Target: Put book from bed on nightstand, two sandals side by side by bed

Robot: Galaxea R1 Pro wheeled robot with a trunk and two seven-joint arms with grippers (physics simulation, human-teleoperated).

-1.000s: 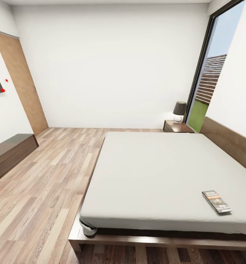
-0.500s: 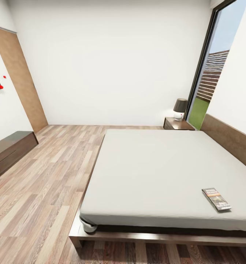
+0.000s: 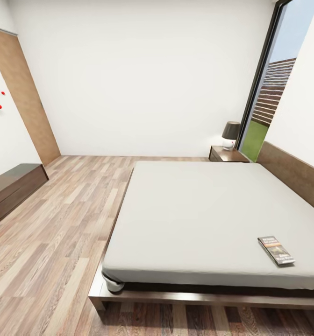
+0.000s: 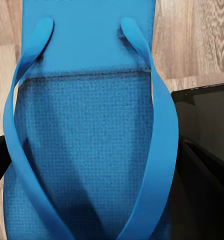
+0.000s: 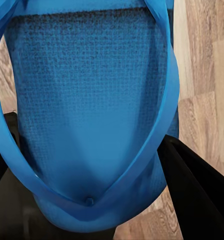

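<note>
A: Where the left wrist view looks along its fingers, what sits between them?
B: A blue sandal, its straps running up over the footbed, with a black finger close against each side. The left gripper is clamped on it, wood floor beyond.

A: And the right arm?
B: The same: the second sandal is gripped between dark fingers, planks behind it.

A: Where is the book?
B: From the head view, the book lies flat on the grey mattress of the bed, at its near right corner. The nightstand stands at the far right by the headboard, a lamp on it, beside the tall window

A: Anything to the left?
B: A low dark cabinet against the left wall
</note>
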